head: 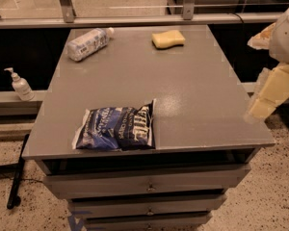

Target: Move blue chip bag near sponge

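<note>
Near the front edge of the bench (197, 105), left of centre, the blue chip bag (116, 129) lies flat. It is crinkly dark blue foil w/ big white lettering and pale sealed edges, roughly rectangular and puffed in the middle. Its right end pokes up in a small corner. The bench top is smooth matte grey w/ a faint speckled sheen, and below it sit stacked grey metal drawers (149, 186) w/ small pulls.

At the far side, right of centre, the sponge (168, 39) lies by the back edge. It is soft-looking and yellow, a rounded rectangle w/ pinched sides, much smaller than the bag and well apart from it. At the far left corner a clear plastic water bottle (88, 43) lies on its side, white cap pointing to the back, w/ a label round the middle.

The gripper (267, 100) hangs off the bench's right edge, about level w/ the middle of the top. It is pale yellow and blocky, angled down and to the left, under a white rounded arm part. It is spread wide open, and it touches nothing. The bag lies well apart from it, to its left and nearer the front, and the sponge is far back and to its left.

Left of the bench, a white pump bottle (20, 84) stands on a low ledge.
</note>
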